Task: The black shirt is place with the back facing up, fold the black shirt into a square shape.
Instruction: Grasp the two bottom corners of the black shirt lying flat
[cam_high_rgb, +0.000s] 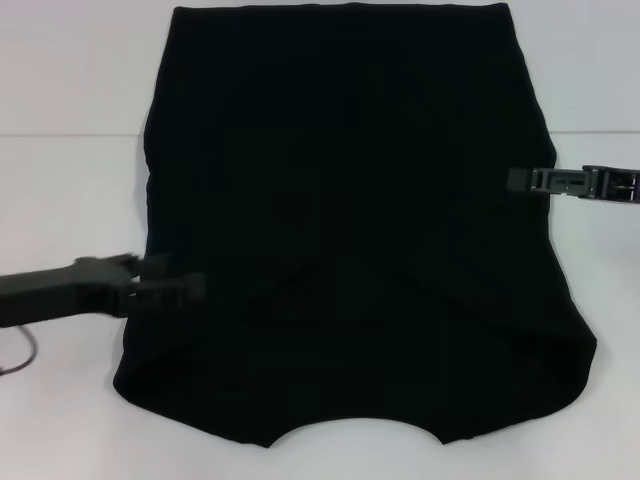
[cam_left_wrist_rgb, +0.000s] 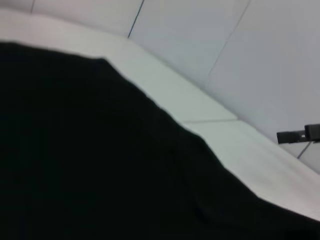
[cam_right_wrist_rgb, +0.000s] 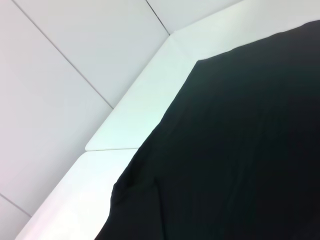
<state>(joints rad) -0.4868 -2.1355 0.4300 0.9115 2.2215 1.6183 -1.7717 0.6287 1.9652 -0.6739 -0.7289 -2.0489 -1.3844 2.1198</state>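
The black shirt (cam_high_rgb: 350, 250) lies flat on the white table (cam_high_rgb: 60, 200), its curved neckline at the near edge and its hem at the far side. Both sleeves look folded in over the body, leaving faint diagonal creases. My left gripper (cam_high_rgb: 190, 285) reaches in over the shirt's left edge, low down near the shoulder area. My right gripper (cam_high_rgb: 515, 180) sits at the shirt's right edge, about halfway up. The left wrist view is mostly black shirt (cam_left_wrist_rgb: 75, 160), with the right gripper (cam_left_wrist_rgb: 292, 136) far off. In the right wrist view the black shirt (cam_right_wrist_rgb: 240, 150) lies beside bare table.
White table (cam_right_wrist_rgb: 135, 125) shows on both sides of the shirt, and a seam line crosses it. A thin dark cable (cam_high_rgb: 20, 355) loops under the left arm near the table's front left. Pale wall panels stand behind the table.
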